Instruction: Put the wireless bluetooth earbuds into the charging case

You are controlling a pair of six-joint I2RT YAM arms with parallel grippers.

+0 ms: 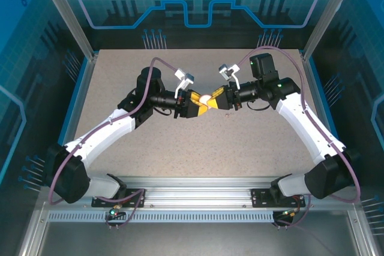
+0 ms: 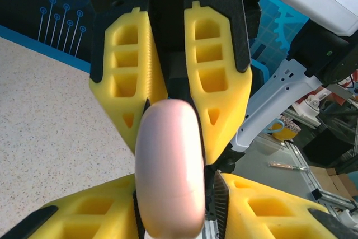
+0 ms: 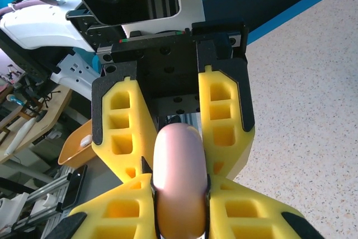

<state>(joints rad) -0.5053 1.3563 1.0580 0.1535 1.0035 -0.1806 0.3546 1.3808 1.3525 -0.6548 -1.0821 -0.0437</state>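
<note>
A pale pink rounded charging case (image 1: 206, 98) hangs above the middle of the table, pinched by my right gripper alone, and both grippers meet nose to nose. My left gripper (image 1: 200, 105) comes from the left with its yellow fingers (image 2: 84, 216) part open round the near end of the case (image 2: 170, 172). My right gripper (image 1: 216, 100) comes from the right, and its fingers (image 3: 114, 211) press on both sides of the case (image 3: 179, 183). The case's lid looks shut. The earbuds are out of view.
The speckled beige table (image 1: 198, 148) lies below the grippers. Blue see-through walls (image 1: 36, 76) enclose it on three sides. An aluminium rail (image 1: 192, 187) runs along the near edge between the arm bases.
</note>
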